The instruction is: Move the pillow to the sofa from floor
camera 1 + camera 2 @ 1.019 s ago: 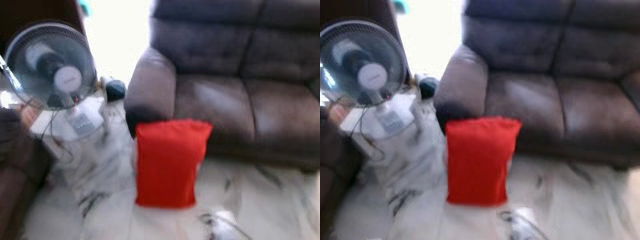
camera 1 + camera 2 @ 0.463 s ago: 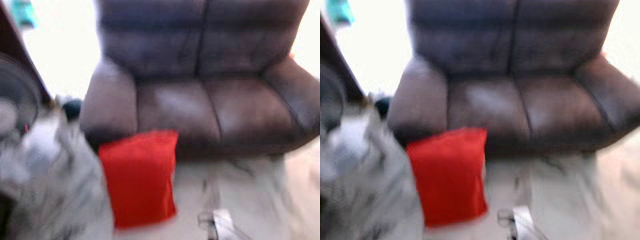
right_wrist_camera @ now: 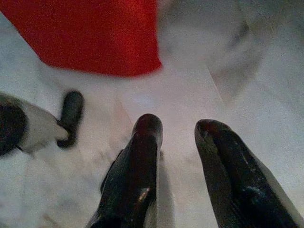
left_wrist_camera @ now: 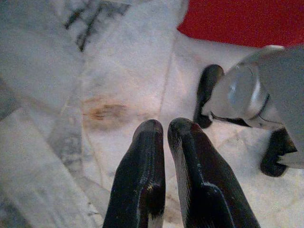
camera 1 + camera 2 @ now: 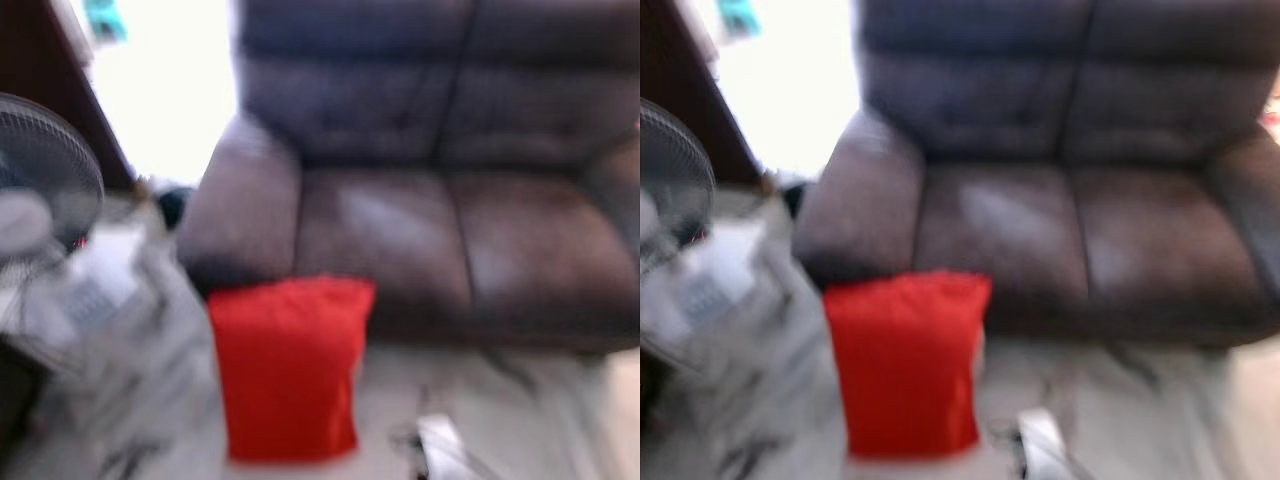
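The red pillow (image 5: 288, 368) stands on the marble floor (image 4: 118, 71) against the sofa (image 5: 420, 230) front, ungrasped. Left gripper (image 4: 161, 130) hangs closed and empty, right gripper (image 3: 178, 128) parted; pickup and placement both remain.

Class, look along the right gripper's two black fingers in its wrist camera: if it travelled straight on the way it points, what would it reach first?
Probably the marble floor: the right gripper, fingers apart, points down at bare tile. The red pillow lies just beyond and to one side; depth is unclear.
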{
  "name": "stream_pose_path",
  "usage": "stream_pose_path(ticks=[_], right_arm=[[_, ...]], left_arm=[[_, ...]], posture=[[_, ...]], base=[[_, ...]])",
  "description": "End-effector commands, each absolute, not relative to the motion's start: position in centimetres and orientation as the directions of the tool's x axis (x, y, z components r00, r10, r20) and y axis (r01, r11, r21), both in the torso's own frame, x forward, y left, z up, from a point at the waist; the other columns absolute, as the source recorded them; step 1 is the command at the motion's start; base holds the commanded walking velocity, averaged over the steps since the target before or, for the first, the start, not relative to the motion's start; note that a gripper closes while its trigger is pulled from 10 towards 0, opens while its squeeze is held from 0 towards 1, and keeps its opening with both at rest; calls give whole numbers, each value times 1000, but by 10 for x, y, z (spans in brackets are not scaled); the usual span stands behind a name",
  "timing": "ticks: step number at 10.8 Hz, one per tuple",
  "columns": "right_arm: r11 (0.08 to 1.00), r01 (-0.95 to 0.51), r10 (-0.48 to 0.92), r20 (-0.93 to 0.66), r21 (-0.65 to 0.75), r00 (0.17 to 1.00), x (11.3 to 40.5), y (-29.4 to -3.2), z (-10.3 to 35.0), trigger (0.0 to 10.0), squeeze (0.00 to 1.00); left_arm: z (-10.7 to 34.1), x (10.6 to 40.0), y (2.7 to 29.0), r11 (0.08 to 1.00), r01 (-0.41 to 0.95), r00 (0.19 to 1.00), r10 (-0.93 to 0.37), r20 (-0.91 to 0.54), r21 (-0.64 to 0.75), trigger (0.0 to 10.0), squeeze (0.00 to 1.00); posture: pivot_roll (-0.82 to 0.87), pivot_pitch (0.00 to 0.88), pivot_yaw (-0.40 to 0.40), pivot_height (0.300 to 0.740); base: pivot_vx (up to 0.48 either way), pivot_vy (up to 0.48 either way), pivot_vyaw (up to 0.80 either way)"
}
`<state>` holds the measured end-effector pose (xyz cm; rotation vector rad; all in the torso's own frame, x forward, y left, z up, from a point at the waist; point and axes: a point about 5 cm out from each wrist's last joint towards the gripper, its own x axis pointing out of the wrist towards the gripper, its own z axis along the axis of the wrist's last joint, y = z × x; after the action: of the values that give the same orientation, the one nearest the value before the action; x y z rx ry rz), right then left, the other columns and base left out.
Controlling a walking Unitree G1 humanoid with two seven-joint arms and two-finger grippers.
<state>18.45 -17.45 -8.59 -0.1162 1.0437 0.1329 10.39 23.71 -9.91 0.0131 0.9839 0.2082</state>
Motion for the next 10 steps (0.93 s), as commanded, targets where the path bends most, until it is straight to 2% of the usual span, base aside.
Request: stream_pose_path(ticks=[1,4,10], right_arm=[[991,-126,24,-886,-39,463,172,-184,-91,10000,0],[990,-136,33,-886,-34,463,172,-176,-92,10000,0],[993,-120,35,-885,-23,465,171,-179,-92,10000,0]], left_arm=[[-100,102,235,979,-179,528,181,-830,99,10000,0],[-100,102,235,979,-181,528,181,-829,99,10000,0],[-100,102,234,981,-166,529,173,-831,99,10000,0]], posture=[[131,135,-22,723],[133,136,-24,723],[132,129,-24,723]], base=[[274,0,0],[281,0,0],[0,0,0]])
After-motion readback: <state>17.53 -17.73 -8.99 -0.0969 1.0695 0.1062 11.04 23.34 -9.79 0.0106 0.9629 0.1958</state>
